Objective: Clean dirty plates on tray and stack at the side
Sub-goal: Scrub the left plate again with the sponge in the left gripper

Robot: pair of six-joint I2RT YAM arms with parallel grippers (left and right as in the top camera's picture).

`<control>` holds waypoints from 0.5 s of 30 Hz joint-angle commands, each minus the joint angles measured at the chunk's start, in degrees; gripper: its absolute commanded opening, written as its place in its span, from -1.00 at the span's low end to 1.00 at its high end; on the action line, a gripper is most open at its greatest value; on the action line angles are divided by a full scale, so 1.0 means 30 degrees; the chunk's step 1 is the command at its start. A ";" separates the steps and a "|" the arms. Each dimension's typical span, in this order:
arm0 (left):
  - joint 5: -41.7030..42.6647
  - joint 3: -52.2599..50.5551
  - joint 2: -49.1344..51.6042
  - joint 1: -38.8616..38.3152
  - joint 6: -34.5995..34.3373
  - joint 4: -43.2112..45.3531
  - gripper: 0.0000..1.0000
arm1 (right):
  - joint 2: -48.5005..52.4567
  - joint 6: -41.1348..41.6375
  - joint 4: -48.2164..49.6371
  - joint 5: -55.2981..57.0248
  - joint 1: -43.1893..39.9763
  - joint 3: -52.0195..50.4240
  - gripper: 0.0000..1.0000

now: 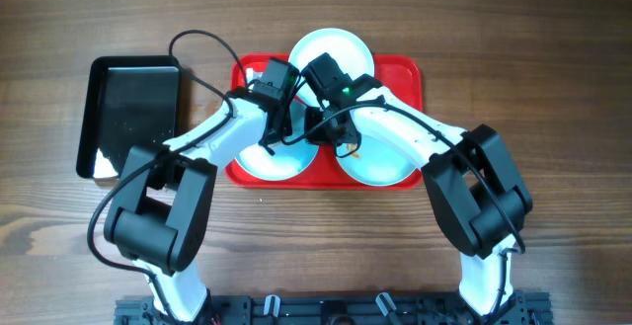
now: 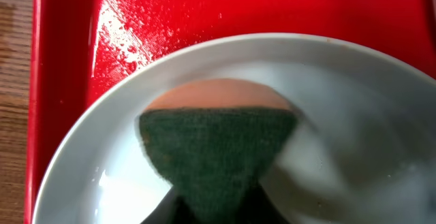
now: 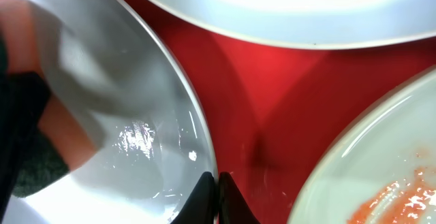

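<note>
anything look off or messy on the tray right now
Orange-brown smears streak the right plate. Water droplets are spattered on the red tray beside the left plate, and the far plate overhangs the tray's rim.

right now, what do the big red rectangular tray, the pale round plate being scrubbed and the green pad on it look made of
red rectangular tray: likely plastic, glossy, beaded with droplets.
pale round plate: smooth, shiny; ceramic or melamine, can't tell.
green pad: coarse fibrous scouring face on an orange sponge backing, matte.
</note>
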 commanded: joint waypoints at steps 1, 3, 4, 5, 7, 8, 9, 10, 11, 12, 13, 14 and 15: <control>0.3016 -0.1778 0.2331 -0.0044 -0.0087 -0.1304 -0.46 | 0.0270 0.0007 0.0000 0.0036 0.0219 -0.0058 -0.91; 0.3024 -0.1566 0.2098 0.0124 -0.0095 -0.1698 -0.52 | 0.0270 0.0015 0.0007 0.0036 0.0219 -0.0058 -0.91; 0.3024 -0.1362 0.1821 0.0175 -0.0095 -0.2047 -0.52 | 0.0270 0.0015 0.0007 0.0036 0.0219 -0.0058 -0.91; 0.3024 -0.1239 0.1450 0.0175 -0.0095 -0.2229 -0.47 | 0.0270 0.0000 0.0000 0.0036 0.0219 -0.0058 -0.92; 0.3031 -0.1209 0.0568 0.0175 -0.0095 -0.2375 -0.45 | 0.0270 0.0007 0.0000 0.0044 0.0219 -0.0058 -0.91; 0.3031 -0.1209 0.0073 0.0175 -0.0095 -0.2404 -0.41 | 0.0270 0.0007 0.0000 0.0044 0.0219 -0.0058 -0.91; 0.3024 -0.1209 -0.0277 0.0175 -0.0095 -0.2397 -0.36 | 0.0270 0.0007 0.0000 0.0044 0.0219 -0.0058 -0.91; 0.3031 -0.1209 -0.0401 0.0175 -0.0095 -0.2368 -0.34 | 0.0270 0.0000 0.0000 0.0044 0.0219 -0.0058 -0.91; 0.3024 -0.1209 -0.0386 0.0175 -0.0095 -0.2382 -0.35 | 0.0270 -0.0007 -0.0007 0.0044 0.0219 -0.0058 -0.91; 0.3024 -0.1224 -0.0393 0.0175 -0.0095 -0.2382 -0.35 | 0.0270 0.0000 -0.0007 0.0044 0.0219 -0.0058 -0.91; 0.3016 -0.1217 -0.0393 0.0175 -0.0087 -0.2368 -0.36 | 0.0270 0.0007 0.0000 0.0044 0.0219 -0.0058 -0.91; 0.3024 -0.1202 -0.0393 0.0175 -0.0087 -0.2375 -0.37 | 0.0270 0.0000 0.0000 0.0044 0.0219 -0.0058 -0.91; 0.3031 -0.1202 -0.0510 0.0175 -0.0095 -0.2448 -0.37 | 0.0270 0.0000 0.0000 0.0044 0.0219 -0.0058 -0.91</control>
